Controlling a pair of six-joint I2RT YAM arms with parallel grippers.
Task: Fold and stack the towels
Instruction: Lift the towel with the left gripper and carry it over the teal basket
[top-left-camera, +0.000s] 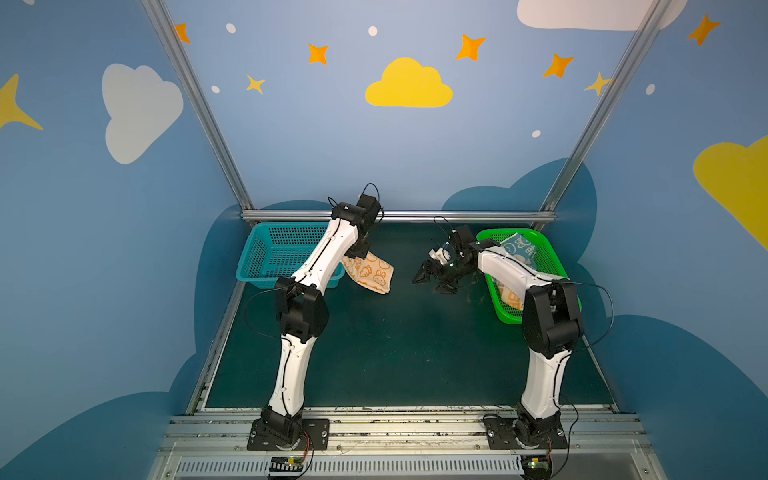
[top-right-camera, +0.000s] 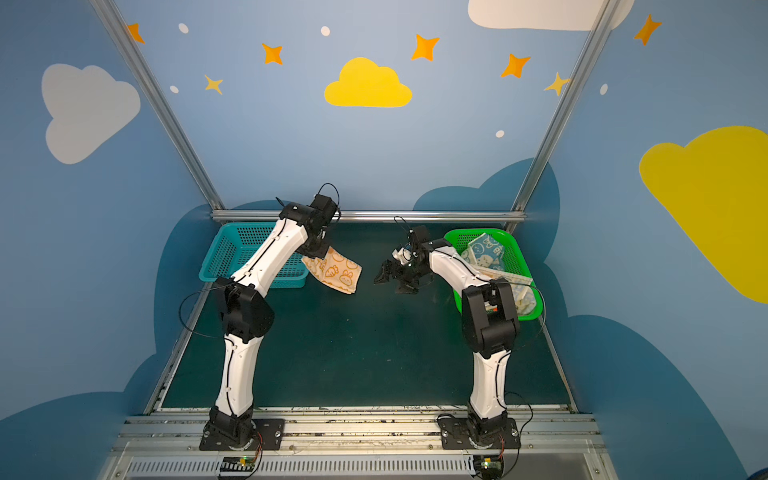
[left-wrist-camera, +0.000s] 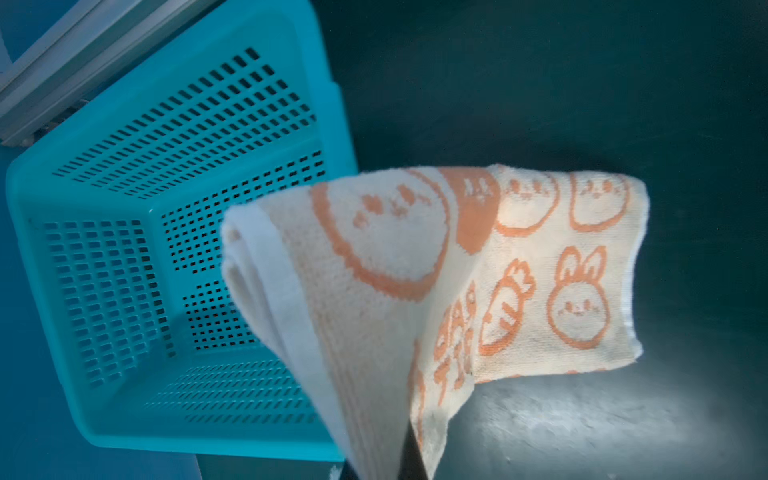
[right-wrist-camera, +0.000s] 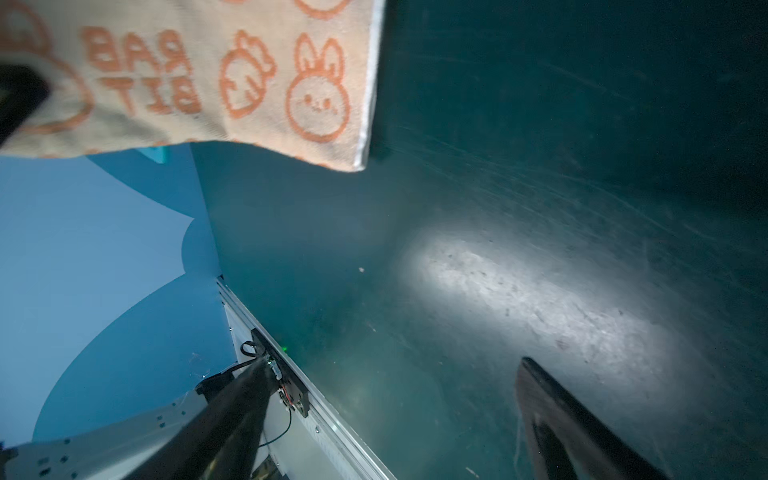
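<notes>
The left gripper (top-left-camera: 358, 250) is clamped on the orange-cream towel (top-left-camera: 370, 272), which hangs below it. The right gripper (top-left-camera: 430, 284) stands wide and empty; the other towels (top-left-camera: 517, 248) lie in the green basket (top-left-camera: 552, 259) just behind it.

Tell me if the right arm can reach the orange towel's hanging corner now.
Probably yes: the right gripper is open and faces the towel across bare mat, with nothing between them. Its near edge is uncovered.

The left arm (top-left-camera: 291, 370) and right arm (top-left-camera: 542, 382) have white shells, black joints, thin black cables (top-left-camera: 613, 316) and bolted black base plates (top-left-camera: 316, 432).
</notes>
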